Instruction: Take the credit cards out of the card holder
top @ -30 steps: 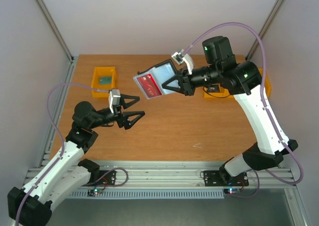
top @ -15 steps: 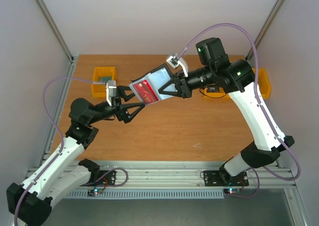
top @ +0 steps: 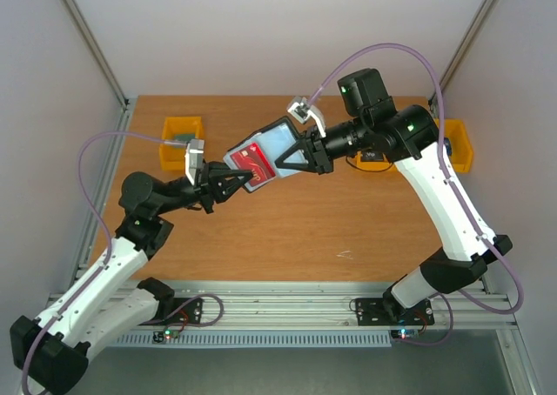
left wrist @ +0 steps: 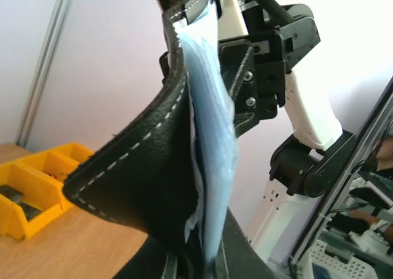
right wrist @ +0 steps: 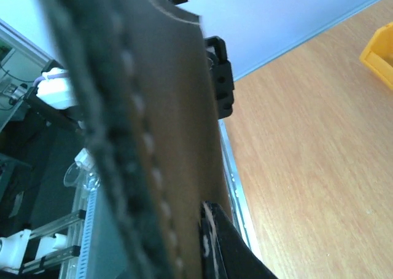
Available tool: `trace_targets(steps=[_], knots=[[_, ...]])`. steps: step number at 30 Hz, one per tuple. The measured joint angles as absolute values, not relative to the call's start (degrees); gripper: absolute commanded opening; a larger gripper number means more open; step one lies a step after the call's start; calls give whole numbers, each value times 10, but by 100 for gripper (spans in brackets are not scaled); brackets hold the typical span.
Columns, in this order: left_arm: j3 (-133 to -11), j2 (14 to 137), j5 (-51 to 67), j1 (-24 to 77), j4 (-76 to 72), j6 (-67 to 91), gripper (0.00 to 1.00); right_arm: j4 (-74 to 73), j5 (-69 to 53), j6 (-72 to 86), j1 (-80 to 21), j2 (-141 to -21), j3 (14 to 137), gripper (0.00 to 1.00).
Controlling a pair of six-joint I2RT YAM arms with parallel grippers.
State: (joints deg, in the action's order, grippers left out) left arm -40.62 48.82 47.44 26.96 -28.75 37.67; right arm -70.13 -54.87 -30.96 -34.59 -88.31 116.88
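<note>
The black card holder (top: pixel 277 139) hangs open in the air above the table, blue-grey pockets facing up. My right gripper (top: pixel 294 157) is shut on its right side; in the right wrist view its stitched leather (right wrist: pixel 166 107) fills the frame, pressed against my right gripper (right wrist: pixel 187 236). A red credit card (top: pixel 251 161) lies on the holder's lower left half. My left gripper (top: pixel 246 180) is shut on that card's lower left corner. In the left wrist view my left gripper (left wrist: pixel 199 260) pinches the layers between the black flap (left wrist: pixel 135 180) and the blue-grey pocket (left wrist: pixel 216 162); the card is hidden there.
One yellow bin (top: pixel 181 142) stands at the table's back left with a flat greenish item inside. Another yellow bin (top: pixel 459 148) sits at the back right behind the right arm, also seen as yellow bins in the left wrist view.
My left gripper moved up and right to the holder's lower left edge and went from wide open to shut. The right arm brought the holder lower and leftward.
</note>
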Motion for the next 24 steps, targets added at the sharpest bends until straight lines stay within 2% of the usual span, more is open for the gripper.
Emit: trace_targets(steps=[1, 6, 8, 11, 13, 17, 20, 24], knots=[[-406, 485, 478, 272, -289, 375, 0, -701, -546, -310, -345, -883, 1167, 12], [-406, 473, 450, 271, -264, 366, 0, -701, -484, -312, -344, -867, 1162, 46], [-402, 463, 408, 271, -237, 365, 0, -701, -441, -307, -337, -854, 1161, 50], [-395, 449, 306, 270, -177, 363, 0, -700, -362, -298, -324, -828, 1161, 50], [-393, 449, 245, 270, -140, 359, 0, -701, -329, -293, -320, -815, 1162, 45], [-393, 451, 153, 267, -74, 352, 0, -696, -342, -272, -333, -811, 1175, 41], [-391, 454, 146, 264, -67, 351, 0, -667, -371, -263, -390, -821, 1162, 40], [-388, 454, 194, 264, -93, 363, 0, -604, -414, -239, -432, -844, 1118, 37]])
